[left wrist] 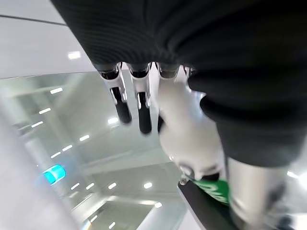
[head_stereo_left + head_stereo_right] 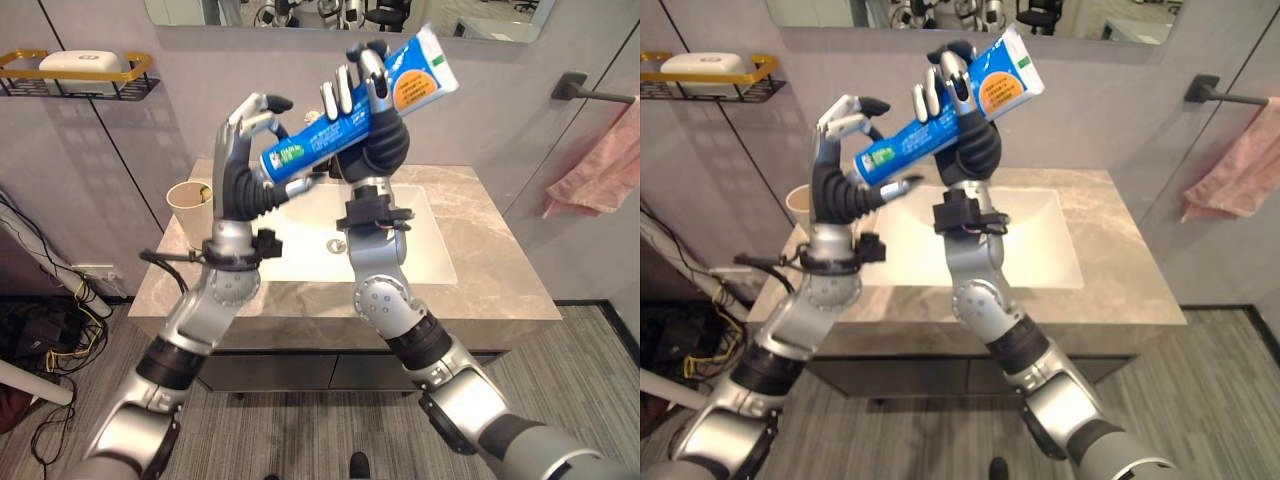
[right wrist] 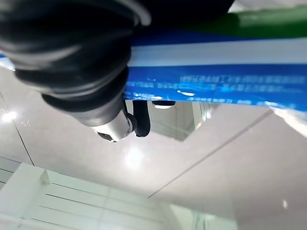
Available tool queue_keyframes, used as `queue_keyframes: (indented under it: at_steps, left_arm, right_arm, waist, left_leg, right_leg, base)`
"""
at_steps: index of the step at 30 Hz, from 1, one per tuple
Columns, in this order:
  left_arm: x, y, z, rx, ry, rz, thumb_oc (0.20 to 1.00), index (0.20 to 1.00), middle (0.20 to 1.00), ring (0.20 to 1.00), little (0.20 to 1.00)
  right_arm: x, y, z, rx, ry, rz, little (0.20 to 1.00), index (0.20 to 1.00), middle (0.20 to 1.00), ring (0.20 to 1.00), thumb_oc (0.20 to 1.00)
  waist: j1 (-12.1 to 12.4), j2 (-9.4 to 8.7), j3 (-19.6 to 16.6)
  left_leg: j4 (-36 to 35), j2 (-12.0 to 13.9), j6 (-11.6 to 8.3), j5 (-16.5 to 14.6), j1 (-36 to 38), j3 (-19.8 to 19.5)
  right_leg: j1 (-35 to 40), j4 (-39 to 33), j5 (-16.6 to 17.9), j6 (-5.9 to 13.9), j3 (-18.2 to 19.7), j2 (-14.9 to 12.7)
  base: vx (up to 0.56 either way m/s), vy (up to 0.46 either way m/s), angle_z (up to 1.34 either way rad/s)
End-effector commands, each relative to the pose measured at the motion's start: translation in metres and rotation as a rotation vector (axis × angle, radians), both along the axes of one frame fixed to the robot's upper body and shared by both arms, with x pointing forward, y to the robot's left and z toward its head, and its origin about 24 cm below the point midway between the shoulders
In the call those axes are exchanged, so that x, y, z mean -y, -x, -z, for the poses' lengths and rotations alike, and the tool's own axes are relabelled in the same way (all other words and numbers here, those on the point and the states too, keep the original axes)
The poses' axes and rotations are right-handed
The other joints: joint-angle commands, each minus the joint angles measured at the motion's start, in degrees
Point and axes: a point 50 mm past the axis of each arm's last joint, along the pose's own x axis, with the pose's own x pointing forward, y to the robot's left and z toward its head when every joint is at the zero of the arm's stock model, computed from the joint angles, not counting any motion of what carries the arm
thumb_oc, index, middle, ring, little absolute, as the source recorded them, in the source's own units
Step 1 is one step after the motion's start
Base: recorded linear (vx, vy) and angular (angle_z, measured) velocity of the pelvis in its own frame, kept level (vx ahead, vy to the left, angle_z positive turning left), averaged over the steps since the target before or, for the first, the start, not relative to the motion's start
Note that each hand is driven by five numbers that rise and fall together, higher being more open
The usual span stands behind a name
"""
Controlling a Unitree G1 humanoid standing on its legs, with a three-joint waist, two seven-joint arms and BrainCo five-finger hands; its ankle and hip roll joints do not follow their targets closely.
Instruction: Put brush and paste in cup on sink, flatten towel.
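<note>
A blue and white toothpaste tube (image 2: 318, 139) is held high above the sink (image 2: 425, 262), slanting up to the right, with my right hand (image 2: 378, 135) shut round its middle. The tube's blue side (image 3: 216, 81) runs past that hand's dark cover in the right wrist view. My left hand (image 2: 238, 165) is raised at the tube's lower end, fingers loosely curved above it and thumb below, not closed on it. A beige cup (image 2: 187, 204) stands on the counter's left side with something small inside. A pink towel (image 2: 597, 168) hangs bunched on a wall bar at the right.
The marble counter (image 2: 500, 260) surrounds the white basin. A yellow wire shelf (image 2: 80, 78) with a white soap box hangs on the left wall. A mirror (image 2: 330, 12) is on the wall behind. Cables lie on the floor at the lower left.
</note>
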Motion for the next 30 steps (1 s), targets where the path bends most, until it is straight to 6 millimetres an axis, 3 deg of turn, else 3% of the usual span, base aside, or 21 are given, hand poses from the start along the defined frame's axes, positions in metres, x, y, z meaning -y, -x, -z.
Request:
queue_keyframes:
  at_steps: [1,2,6,7,9,10,12,16,23,30]
  left_arm:
    - [-0.007,0.006,-0.007,0.019,-0.006,0.086,1.0,1.0,1.0,1.0,1.0]
    - [-0.012,0.012,0.006,-0.048,-0.035,0.107,1.0,1.0,1.0,1.0,1.0]
    - [-0.021,0.019,0.024,-0.141,-0.063,0.124,1.0,1.0,1.0,1.0,1.0]
    - [-0.041,0.029,0.043,-0.251,-0.079,0.105,1.0,1.0,1.0,1.0,1.0]
    - [-0.042,0.03,0.042,-0.251,-0.08,0.104,1.0,1.0,1.0,1.0,1.0]
    - [-0.065,0.036,0.061,-0.359,-0.063,0.037,1.0,1.0,1.0,1.0,1.0]
    - [-0.065,0.037,0.061,-0.36,-0.063,0.039,1.0,1.0,1.0,1.0,1.0]
    - [-0.085,0.048,0.079,-0.509,-0.186,0.037,1.0,1.0,1.0,1.0,1.0]
    - [-0.112,0.059,0.095,-0.632,-0.362,-0.029,1.0,1.0,1.0,1.0,1.0]
    - [-0.118,0.058,0.102,-0.681,-0.328,-0.036,1.0,1.0,1.0,1.0,1.0]
  right_arm:
    - [0.044,0.005,-0.046,0.139,-0.188,0.196,0.2,0.2,0.2,0.2,0.2]
    - [0.048,0.005,-0.051,0.148,-0.175,0.229,0.2,0.2,0.2,0.2,0.2]
    - [0.053,0.003,-0.057,0.158,-0.157,0.269,0.2,0.2,0.2,0.2,0.2]
    - [0.064,-0.002,-0.063,0.162,-0.144,0.329,0.2,0.2,0.2,0.2,0.2]
    - [0.064,-0.002,-0.063,0.161,-0.146,0.328,0.2,0.2,0.2,0.2,0.2]
    - [0.081,-0.002,-0.073,0.201,-0.103,0.419,0.2,0.2,0.2,0.2,0.2]
    - [0.08,-0.001,-0.074,0.2,-0.103,0.42,0.2,0.2,0.2,0.2,0.2]
    - [0.098,-0.004,-0.097,0.259,-0.04,0.531,0.2,0.2,0.2,0.2,0.2]
    - [0.093,-0.014,-0.118,0.277,0.049,0.558,0.2,0.2,0.2,0.2,0.2]
    - [0.104,-0.018,-0.134,0.292,0.11,0.634,0.2,0.2,0.2,0.2,0.2]
  waist:
    - [2.7,-3.21,0.2]
    - [3.5,-3.38,0.6]
    - [4.7,-3.72,1.1]
    - [6.8,-3.93,2.2]
    - [6.5,-4.03,2.1]
    - [9.0,-4.41,3.2]
    - [8.6,-4.44,3.0]
    - [11.4,-4.29,4.0]
    - [13.2,-4.39,4.4]
    - [14.3,-4.28,5.0]
  left_leg:
    - [3.3,-0.4,-0.39,-3.4,-0.4,-3.1]
    - [3.2,-0.5,-0.33,-3.2,-0.9,-3.9]
    - [3.2,-0.7,-0.23,-2.9,-1.6,-5.1]
    - [3.0,-1.0,-0.14,-2.2,-2.9,-6.7]
    - [3.0,-1.1,-0.14,-2.2,-3.1,-6.9]
    - [2.6,-1.4,-0.26,-1.2,-5.0,-9.3]
    - [2.7,-1.5,-0.26,-1.1,-5.3,-9.7]
    - [1.4,-2.1,-0.29,0.5,-7.7,-14.4]
    - [2.0,-3.2,0.27,0.2,-8.5,-15.4]
    - [1.6,-4.4,0.4,1.0,-10.2,-18.0]
  right_leg:
    - [2.2,0.2,-0.4,2.88,-3.0,-5.2]
    - [2.2,0.2,-0.4,2.79,-3.5,-5.4]
    - [2.1,0.2,-0.4,2.62,-4.4,-5.6]
    - [1.7,0.2,-0.3,2.55,-5.7,-6.1]
    - [1.7,0.2,-0.3,2.55,-5.9,-6.1]
    - [1.2,0.2,-0.3,2.66,-8.1,-6.7]
    - [1.1,0.2,-0.4,2.67,-8.5,-6.7]
    - [1.2,0.2,-0.5,3.0,-13.0,-7.8]
    - [1.7,0.2,-0.2,3.67,-14.0,-9.0]
    - [1.4,0.2,0.2,4.07,-15.7,-10.2]
  base:
    - [-0.03,-0.015,0.23]
    - [-0.02,-0.012,0.22]
    - [-0.03,-0.008,0.22]
    - [-0.05,-0.01,0.3]
    - [-0.05,-0.013,0.25]
    - [-0.05,-0.015,0.45]
    - [-0.02,-0.011,0.54]
    - [0.01,0.015,0.64]
    - [0.03,0.043,0.18]
    - [0.01,0.031,0.09]
